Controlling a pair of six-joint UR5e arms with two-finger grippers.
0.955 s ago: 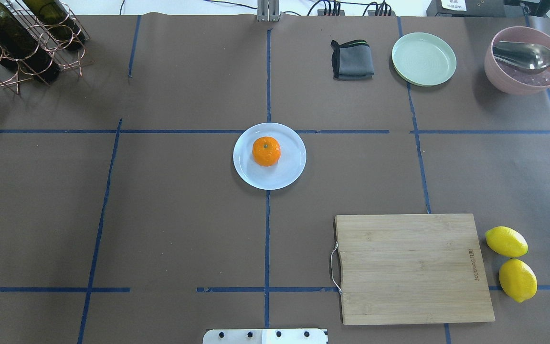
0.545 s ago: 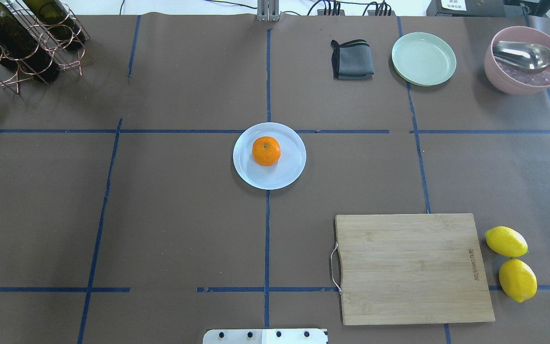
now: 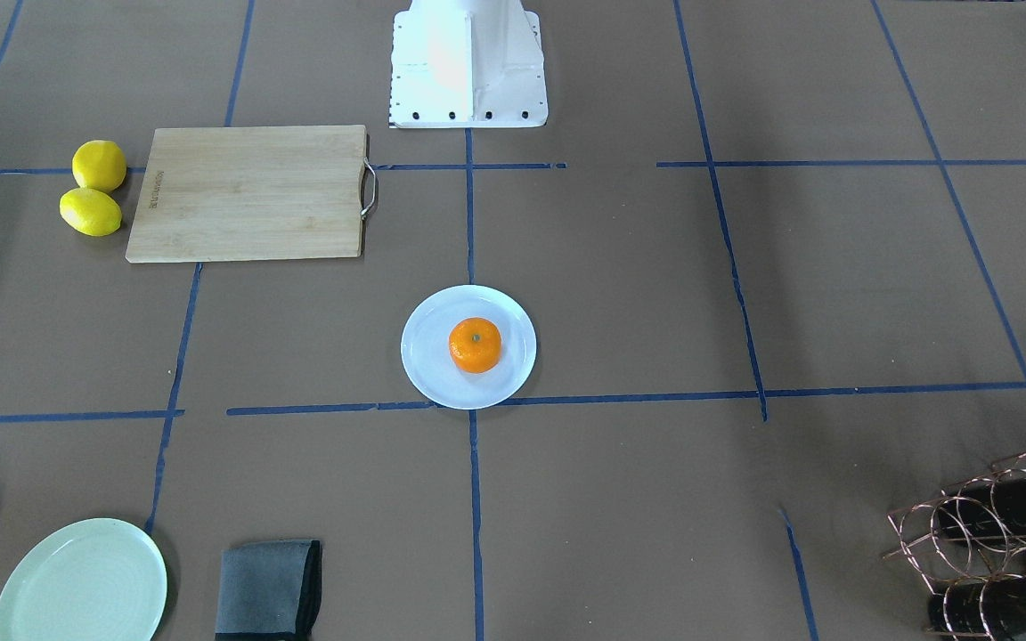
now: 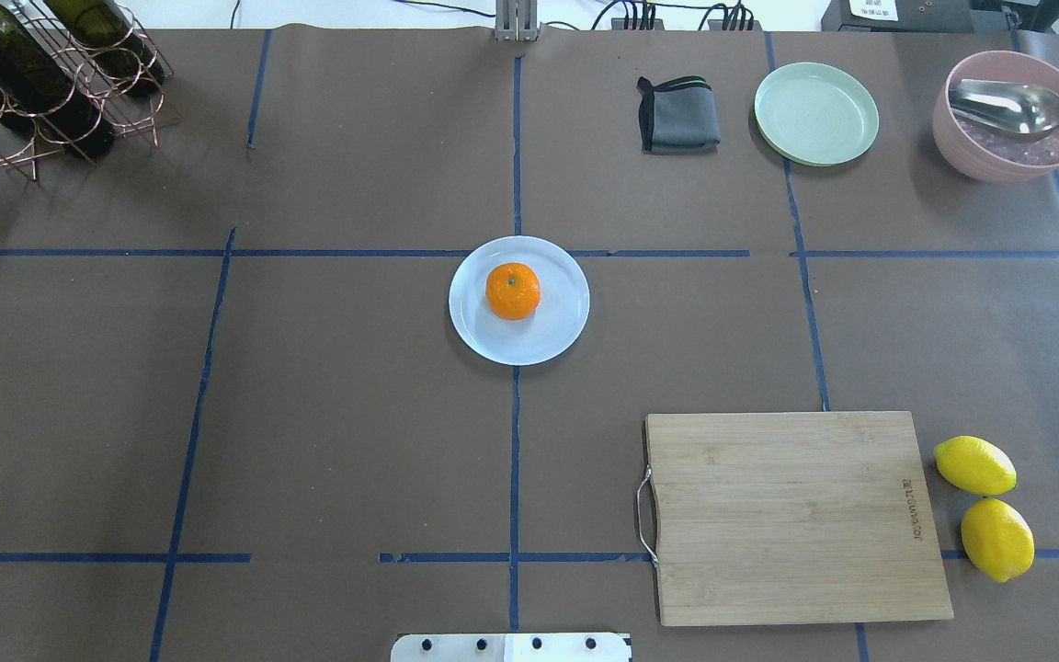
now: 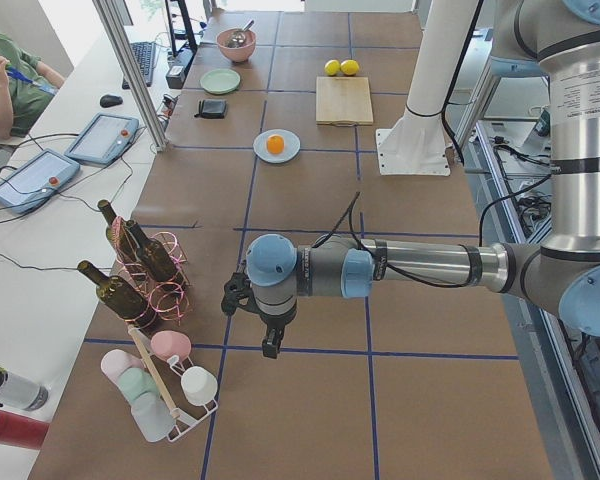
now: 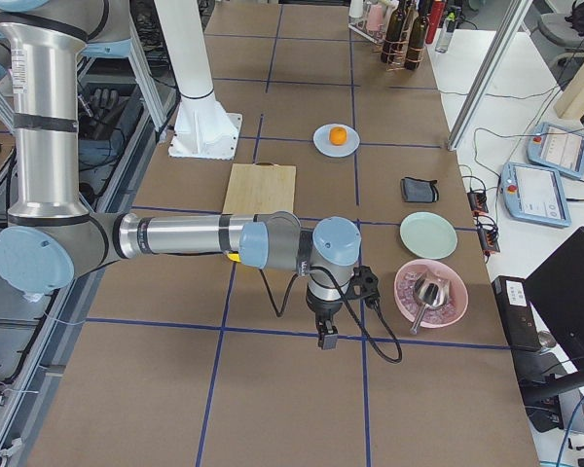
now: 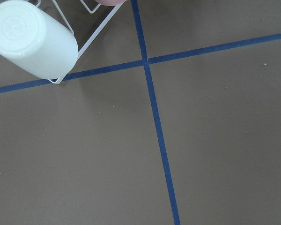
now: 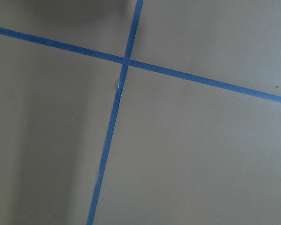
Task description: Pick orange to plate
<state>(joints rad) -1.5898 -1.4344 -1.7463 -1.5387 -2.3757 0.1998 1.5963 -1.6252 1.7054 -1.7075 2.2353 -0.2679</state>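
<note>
The orange (image 4: pixel 512 291) sits a little above the middle of the pale bluish-white plate (image 4: pixel 550 338) at the table's centre, stem dimple up; the front-facing view shows the orange (image 3: pixel 475 344) on the plate (image 3: pixel 428 374) too. No arm is near them. My left gripper (image 5: pixel 269 346) hangs over the brown table far off at the left end, beside the bottle and cup racks. My right gripper (image 6: pixel 326 339) hangs far off at the right end, near the pink bowl. Only the side views show them, so I cannot tell whether they are open or shut.
A wooden cutting board (image 4: pixel 796 517) lies front right with two lemons (image 4: pixel 974 464) beside it. At the back right are a grey cloth (image 4: pixel 677 117), a pale green plate (image 4: pixel 816 113) and a pink bowl (image 4: pixel 971 152) with a spoon. A wine rack (image 4: pixel 42 83) stands back left; a white cup (image 7: pixel 35 40) lies in a cup rack.
</note>
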